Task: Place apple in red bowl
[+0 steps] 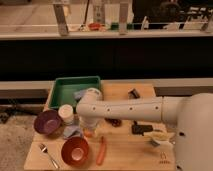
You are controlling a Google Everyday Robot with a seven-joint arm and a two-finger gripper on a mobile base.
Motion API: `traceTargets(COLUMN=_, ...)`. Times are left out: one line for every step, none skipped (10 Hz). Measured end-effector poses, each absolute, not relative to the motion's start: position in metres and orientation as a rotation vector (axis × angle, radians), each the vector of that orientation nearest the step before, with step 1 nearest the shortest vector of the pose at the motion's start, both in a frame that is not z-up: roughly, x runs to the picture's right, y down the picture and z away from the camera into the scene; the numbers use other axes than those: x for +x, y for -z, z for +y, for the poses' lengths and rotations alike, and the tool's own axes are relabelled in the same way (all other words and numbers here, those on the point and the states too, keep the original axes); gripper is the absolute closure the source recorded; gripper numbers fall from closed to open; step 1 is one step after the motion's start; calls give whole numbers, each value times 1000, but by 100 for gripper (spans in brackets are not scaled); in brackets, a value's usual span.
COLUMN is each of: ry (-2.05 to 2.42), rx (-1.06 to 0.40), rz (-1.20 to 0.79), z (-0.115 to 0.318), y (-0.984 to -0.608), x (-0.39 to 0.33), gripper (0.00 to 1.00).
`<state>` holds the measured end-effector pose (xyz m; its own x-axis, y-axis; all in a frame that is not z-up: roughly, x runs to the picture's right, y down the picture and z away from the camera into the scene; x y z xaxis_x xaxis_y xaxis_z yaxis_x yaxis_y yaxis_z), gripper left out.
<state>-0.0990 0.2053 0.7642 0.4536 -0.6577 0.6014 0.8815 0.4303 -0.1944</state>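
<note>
**Arm lowered over the desk centre**

Near edge: red bowl, carrot to its right. Just beyond, the hand points down onto the apple, barely visible beneath; its grip cannot be told. Farther left: purple bowl; farthest, green tray.

The gripper hangs at centre frame, right of the purple bowl; the red bowl lies below it, the tray above.

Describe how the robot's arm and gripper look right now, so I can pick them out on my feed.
The arm is a thick, smooth white tube with a row of small dark dots along its side, ending in a rounded white elbow. The gripper below is mostly hidden by the white wrist housing.
</note>
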Motion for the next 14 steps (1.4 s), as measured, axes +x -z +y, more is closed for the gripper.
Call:
traceTargets(ry=1031, rx=-498, rz=-491, z=199, y=-751, x=-111, gripper=52)
traceTargets(ry=1045, rx=-481, rz=-506, z=196, y=-743, x=-118, gripper=52)
traceTargets(ry=1061, rx=-465, rz=-530, z=194, y=-734, x=-126, gripper=52)
traceTargets(ry=1085, rx=-458, rz=-561, z=197, y=-724, x=-136, gripper=52)
traceTargets(ry=1109, rx=-462, rz=-585, z=203, y=-717, x=-145, gripper=52)
traceTargets(ry=1123, rx=-471, rz=-605, z=208, y=-711, x=-149, gripper=52)
traceTargets(ry=1131, rx=-501, rz=-640, z=221, y=-702, x=-151, gripper=52)
traceTargets(ry=1132, rx=-520, rz=-658, z=229, y=-695, x=-151, gripper=52)
traceTargets(ry=1130, rx=-542, rz=-675, z=237, y=-690, x=-149, gripper=52)
traceTargets(ry=1135, rx=-563, rz=-679, z=244, y=-687, x=-147, gripper=52)
traceTargets(ry=1138, rx=-585, rz=-682, z=252, y=-686, x=-144, gripper=52)
traceTargets(ry=1131, rx=-602, rz=-684, z=259, y=-689, x=-141, gripper=52)
traceTargets(ry=1122, rx=-619, rz=-690, z=264, y=-693, x=-138, gripper=52)
traceTargets(ry=1115, rx=-636, rz=-706, z=270, y=-699, x=-136, gripper=49)
